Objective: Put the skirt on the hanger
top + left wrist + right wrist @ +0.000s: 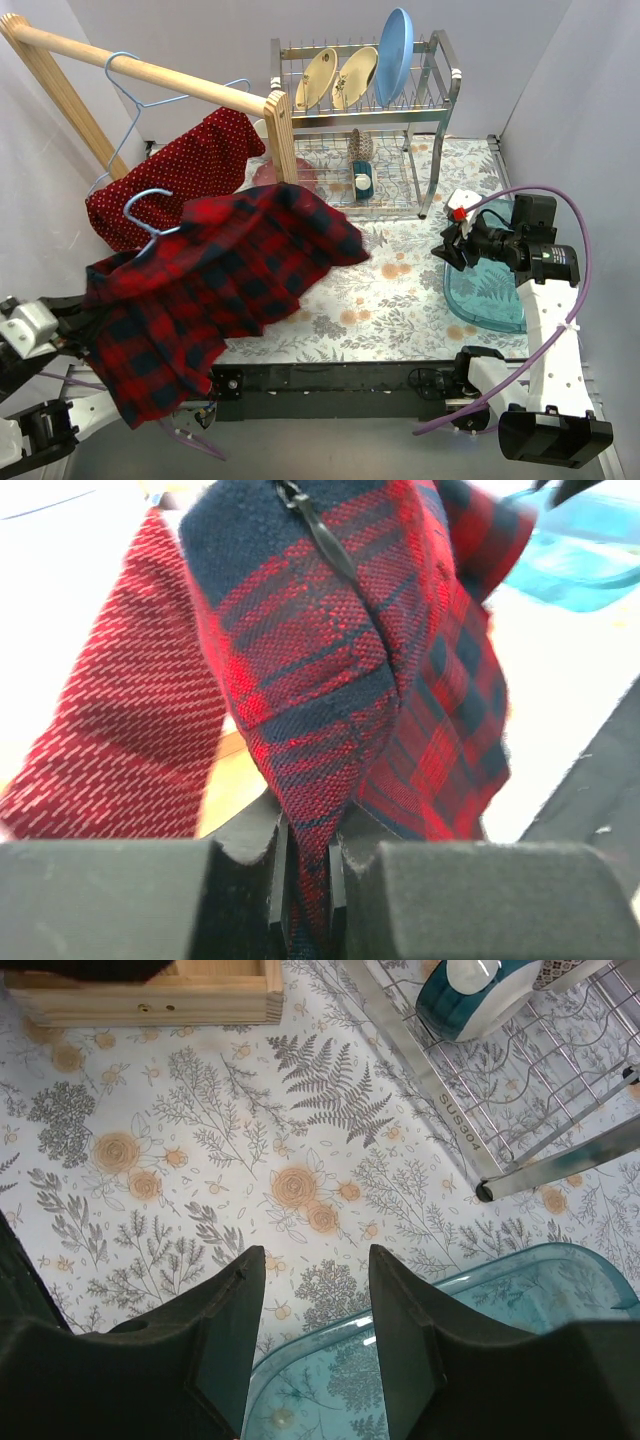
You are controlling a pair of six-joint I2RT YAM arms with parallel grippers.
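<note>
- Red dotted cloth (185,170) droops just beyond the left pincer (305,885), under a wooden rail (190,85) and blue hanger (139,100); whether it hangs from either is unclear.
- Left pincer is clamped on a fold of the plaid skirt.
- Right pincer (315,1270), jaws apart and bare, hovers above a teal tray (480,1340), the skirt well apart to its left.
- Cloth looks light, soft and floppy; a pinch at the waistband edge seems the surest hold.
</note>
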